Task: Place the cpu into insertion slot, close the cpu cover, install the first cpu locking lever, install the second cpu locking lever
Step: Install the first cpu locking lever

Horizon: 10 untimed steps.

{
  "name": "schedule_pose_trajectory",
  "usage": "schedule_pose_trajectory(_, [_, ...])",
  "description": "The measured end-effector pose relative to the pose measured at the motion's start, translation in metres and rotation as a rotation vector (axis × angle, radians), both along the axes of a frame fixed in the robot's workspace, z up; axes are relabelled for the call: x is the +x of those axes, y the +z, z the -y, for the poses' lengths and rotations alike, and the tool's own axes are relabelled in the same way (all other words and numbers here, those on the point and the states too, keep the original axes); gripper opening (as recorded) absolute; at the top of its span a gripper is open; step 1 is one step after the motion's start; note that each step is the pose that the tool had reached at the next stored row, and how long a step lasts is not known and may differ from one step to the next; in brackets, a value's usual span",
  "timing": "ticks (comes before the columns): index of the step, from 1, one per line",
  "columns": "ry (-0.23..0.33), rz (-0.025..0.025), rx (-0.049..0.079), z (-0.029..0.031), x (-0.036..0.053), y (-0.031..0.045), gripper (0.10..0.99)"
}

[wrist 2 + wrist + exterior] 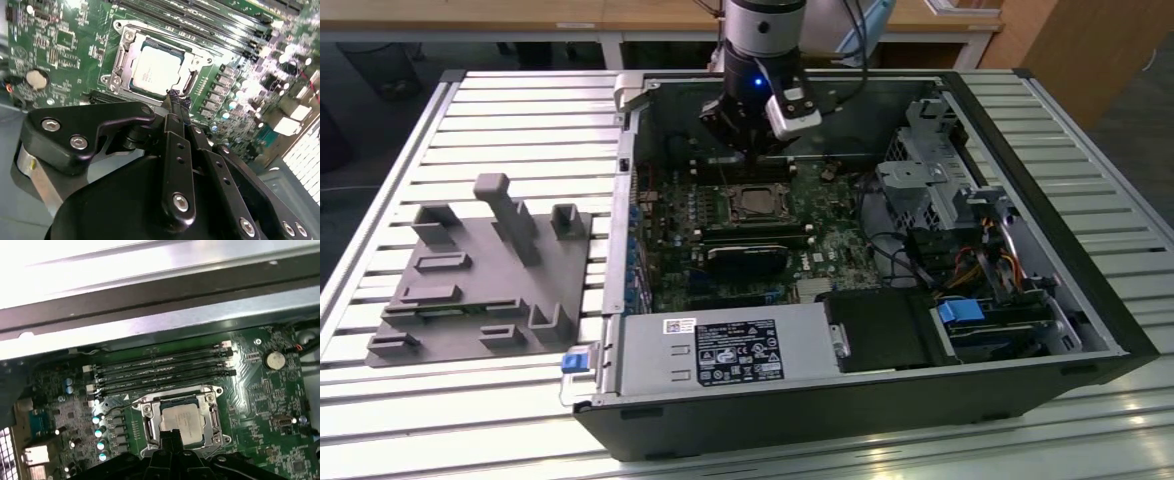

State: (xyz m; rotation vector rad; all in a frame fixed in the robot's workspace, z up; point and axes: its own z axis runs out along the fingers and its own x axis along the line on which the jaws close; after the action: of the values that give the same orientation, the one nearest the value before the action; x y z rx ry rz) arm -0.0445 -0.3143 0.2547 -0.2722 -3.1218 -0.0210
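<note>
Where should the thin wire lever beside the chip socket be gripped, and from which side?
Grip the lever at its bent free end, I think: that hook stands clear of the metal frame, while the rest of the wire lies close along it. Come from above, on the side away from the chip.

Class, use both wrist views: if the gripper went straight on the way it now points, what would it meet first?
Most likely the edge of the cpu cover, which lies closed around the cpu. The gripper sits right by that edge; depth is unclear, so it may be touching.
</note>
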Motion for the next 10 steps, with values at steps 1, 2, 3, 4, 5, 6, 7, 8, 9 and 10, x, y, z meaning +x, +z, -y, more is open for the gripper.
schedule_pose_trajectory(1, [0.019, 0.0, 0.0, 0.0, 0.0, -0.0001, 0.122])
schedule_pose_trajectory(2, [0.037, 0.0, 0.0, 0.0, 0.0, -0.0001, 0.122])
schedule_pose_trajectory(3, [0.054, -0.0001, 0.001, 0.0, 0.0, -0.0001, 0.122])
schedule_pose_trajectory(4, [0.069, 0.0, 0.002, 0.0, 0.0, -0.0002, 0.122])
schedule_pose_trajectory(5, [0.084, 0.0001, 0.004, 0.0, 0.0, -0.0002, 0.122])
schedule_pose_trajectory(6, [0.097, 0.0002, 0.006, 0.0, 0.0, -0.0002, 0.122])
schedule_pose_trajectory(7, [0.108, 0.0004, 0.011, 0.0, 0.0, -0.0002, 0.122])
schedule_pose_trajectory(8, [0.117, 0.0007, 0.019, 0.0, 0.0, -0.0002, 0.122])
schedule_pose_trajectory(9, [0.124, 0.0011, 0.028, 0.0, 0.0, -0.0002, 0.122])
schedule_pose_trajectory(10, [0.132, 0.0015, 0.036, 0.0, 0.0, -0.0002, 0.122])
